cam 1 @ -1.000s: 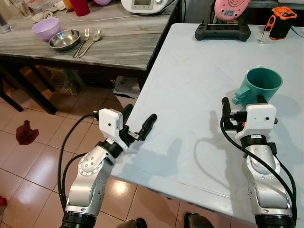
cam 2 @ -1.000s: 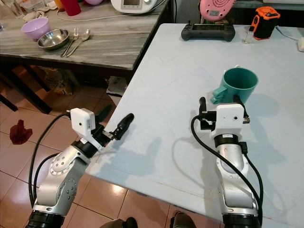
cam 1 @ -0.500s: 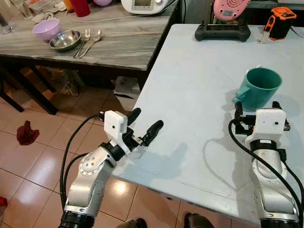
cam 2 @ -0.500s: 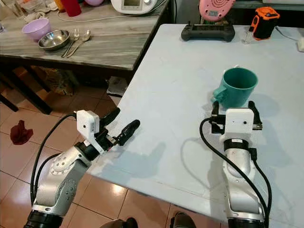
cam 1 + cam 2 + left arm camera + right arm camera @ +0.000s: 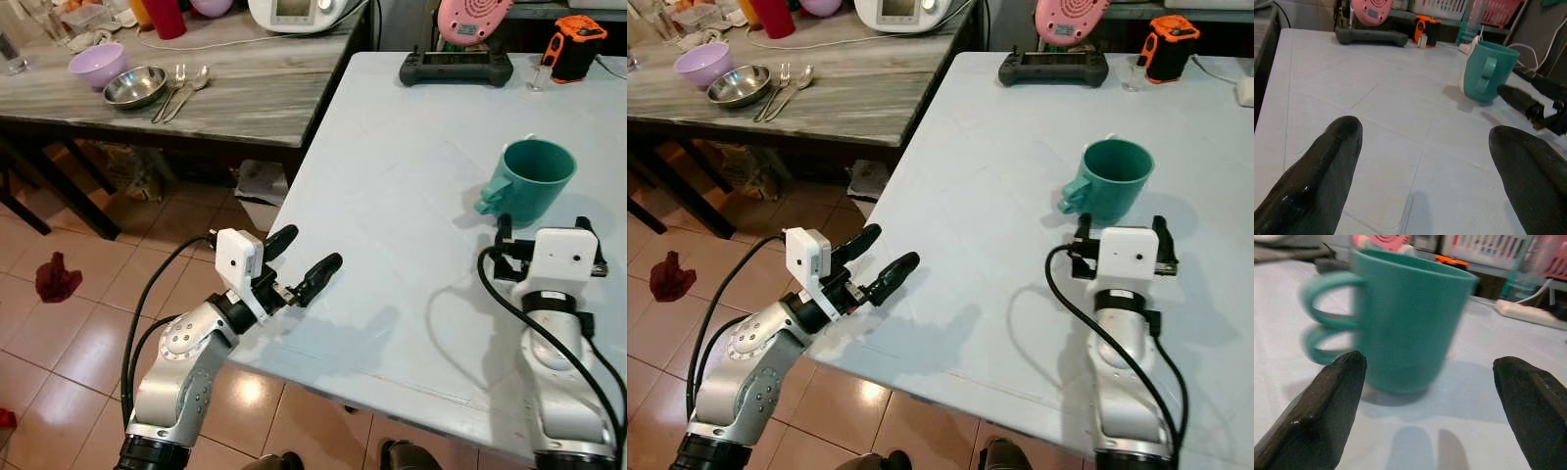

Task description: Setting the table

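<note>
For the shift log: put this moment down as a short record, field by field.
scene: pale blue tabletop next to a grey wooden side table
target: teal plastic mug with a double-loop handle, upright on the tabletop, handle toward the robot's left
right gripper: just short of the mug, jaws open wider than the mug, not touching it
left gripper: above the near left table edge, jaws open, holding nothing
side table items: lilac bowl, steel bowl, fork and spoon
far edge: black handheld controller
</note>
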`<state>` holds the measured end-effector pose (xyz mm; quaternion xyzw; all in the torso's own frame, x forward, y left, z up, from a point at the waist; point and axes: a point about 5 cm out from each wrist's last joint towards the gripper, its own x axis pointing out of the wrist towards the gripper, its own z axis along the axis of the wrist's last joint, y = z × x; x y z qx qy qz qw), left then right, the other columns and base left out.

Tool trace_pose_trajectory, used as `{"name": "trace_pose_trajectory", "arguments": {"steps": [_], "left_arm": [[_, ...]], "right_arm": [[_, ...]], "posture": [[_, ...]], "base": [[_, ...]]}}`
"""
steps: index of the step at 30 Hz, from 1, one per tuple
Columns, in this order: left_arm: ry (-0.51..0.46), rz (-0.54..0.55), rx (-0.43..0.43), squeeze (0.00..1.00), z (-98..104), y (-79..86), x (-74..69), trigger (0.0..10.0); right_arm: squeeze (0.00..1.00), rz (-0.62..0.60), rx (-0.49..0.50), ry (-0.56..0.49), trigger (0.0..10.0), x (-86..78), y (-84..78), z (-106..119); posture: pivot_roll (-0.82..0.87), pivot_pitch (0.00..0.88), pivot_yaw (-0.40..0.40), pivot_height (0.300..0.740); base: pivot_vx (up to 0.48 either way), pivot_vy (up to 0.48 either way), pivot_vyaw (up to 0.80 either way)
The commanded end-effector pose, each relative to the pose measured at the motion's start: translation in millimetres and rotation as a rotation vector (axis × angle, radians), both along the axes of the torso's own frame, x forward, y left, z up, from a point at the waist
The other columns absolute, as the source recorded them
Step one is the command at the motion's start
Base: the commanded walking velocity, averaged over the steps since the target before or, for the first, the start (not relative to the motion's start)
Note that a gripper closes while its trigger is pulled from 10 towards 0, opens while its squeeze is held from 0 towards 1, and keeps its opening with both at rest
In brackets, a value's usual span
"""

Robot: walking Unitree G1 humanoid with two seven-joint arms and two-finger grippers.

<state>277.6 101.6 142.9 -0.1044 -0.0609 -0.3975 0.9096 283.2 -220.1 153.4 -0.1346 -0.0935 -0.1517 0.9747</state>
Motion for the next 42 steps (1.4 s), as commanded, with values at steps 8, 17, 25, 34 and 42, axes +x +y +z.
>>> {"name": "trace_pose_trajectory", "arguments": {"steps": [8, 17, 25, 34, 42], "left_arm": [[-0.003, -0.001, 0.012, 0.0, 2.0, 3.9, -0.3, 10.0], [0.006, -0.011, 0.002, 0.0, 0.0, -0.4, -3.9, 10.0], [0.011, -0.026, 0.002, 0.0, -0.8, -3.0, -3.9, 10.0], [0.019, -0.03, 0.002, 0.0, -3.3, -2.0, -4.0, 10.0], [0.022, -0.031, -0.001, 0.0, -4.8, -1.9, -1.8, 10.0]], "right_arm": [[0.0, 0.132, 0.039, 0.044, 10.0, 2.0, 44.3, -12.8], [0.0, 0.136, 0.013, 0.01, 10.0, 15.0, 57.7, -4.3], [0.0, 0.015, -0.013, -0.016, 10.0, 35.5, 45.5, 7.5], [0.0, -0.103, -0.014, 0.005, 10.0, 31.6, 24.2, 2.4], [0.0, -0.212, -0.036, 0.009, 10.0, 22.7, -6.1, 0.0]], "posture": [[-0.18, 0.157, 0.15, 0.74], [-0.17, 0.157, 0.145, 0.74], [-0.17, 0.156, 0.144, 0.74], [-0.17, 0.154, 0.142, 0.74], [-0.18, 0.151, 0.147, 0.74]], "base": [[0.0, 0.0, 0.0], [0.0, 0.0, 0.0], [0.0, 0.0, 0.0], [0.0, 0.0, 0.0], [0.0, 0.0, 0.0]]}}
